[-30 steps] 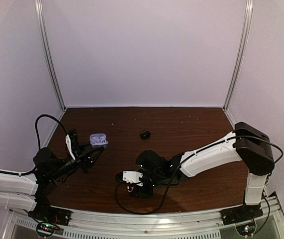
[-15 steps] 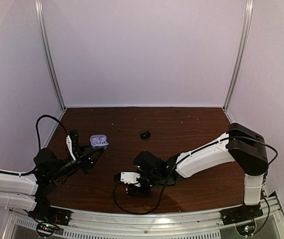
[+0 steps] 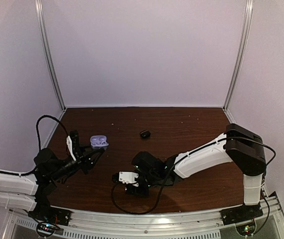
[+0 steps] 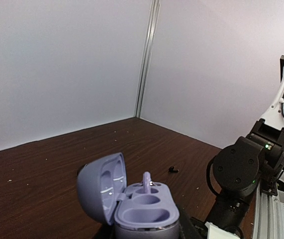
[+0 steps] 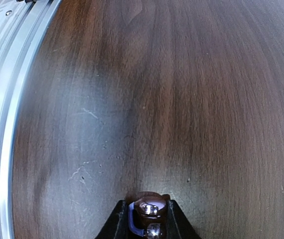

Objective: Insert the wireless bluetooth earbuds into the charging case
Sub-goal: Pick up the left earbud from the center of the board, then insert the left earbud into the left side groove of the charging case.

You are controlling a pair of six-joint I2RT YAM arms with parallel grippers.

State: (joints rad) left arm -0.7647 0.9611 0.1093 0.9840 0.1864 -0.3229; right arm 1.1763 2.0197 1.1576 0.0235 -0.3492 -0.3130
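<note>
The right arm lies folded low toward the near table edge, the right gripper point(image 5: 143, 222) pinching a shiny lavender-silver earbud point(image 5: 148, 207) over the dark wooden table point(image 5: 206, 99). The left arm reaches forward, the left gripper point(image 3: 94, 149) clamped on the open lavender plastic charging case point(image 4: 144, 215).

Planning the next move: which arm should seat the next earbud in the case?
Right: the right tool pinches a shiny earbud, while the left tool is busy holding the open case.

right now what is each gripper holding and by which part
The left gripper holds the open lavender case by its base. The right gripper pinches a shiny earbud by its sides.
</note>
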